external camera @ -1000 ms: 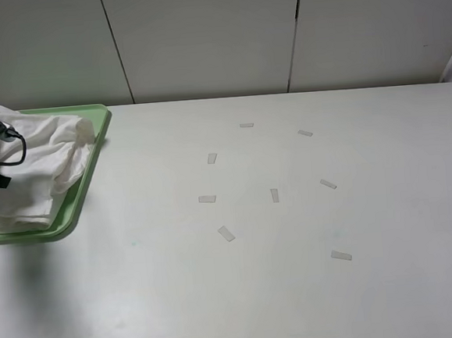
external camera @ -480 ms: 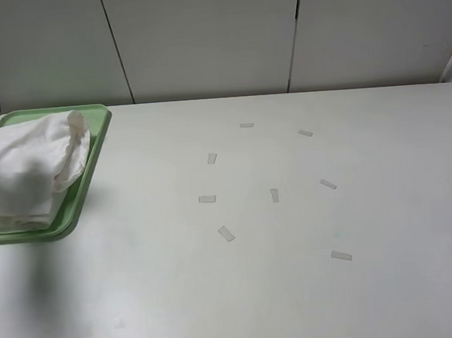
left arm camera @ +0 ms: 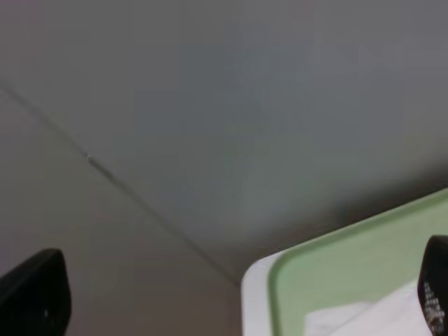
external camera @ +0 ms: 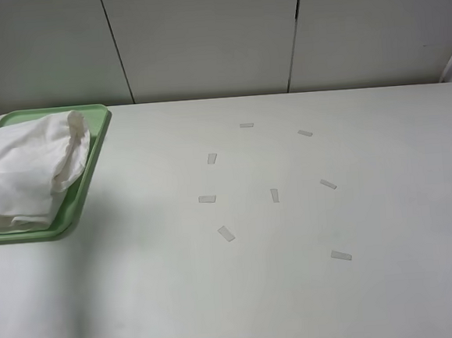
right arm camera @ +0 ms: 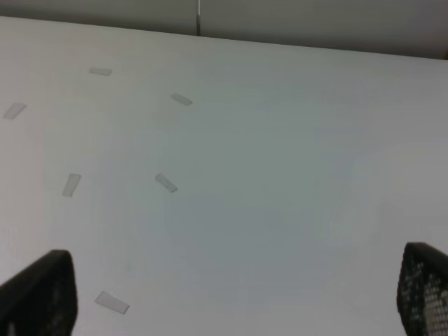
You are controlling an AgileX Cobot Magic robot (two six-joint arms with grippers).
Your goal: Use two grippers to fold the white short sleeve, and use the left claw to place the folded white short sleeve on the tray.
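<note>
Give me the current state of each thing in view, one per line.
White cotton short sleeve T-shirt: folded into a bundle, lying on the tray, not held.
Light green plastic rectangular tray: flat on the table at its left edge, carrying the shirt.
Left claw: open, empty, raised over the tray's corner.
Right claw: open, empty, above bare table.
Small white tape strips: scattered flat mid-table.

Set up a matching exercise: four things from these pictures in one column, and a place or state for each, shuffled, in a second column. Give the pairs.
Things:
1. crumpled white cotton short sleeve
2. light green plastic tray
3. small white tape strips
4. black left claw

Descriptions:
A. scattered mid-table
B. open, holding nothing
C. far left of the table
D. piled on the tray

Pairs: 1-D, 2-C, 3-A, 4-B
</note>
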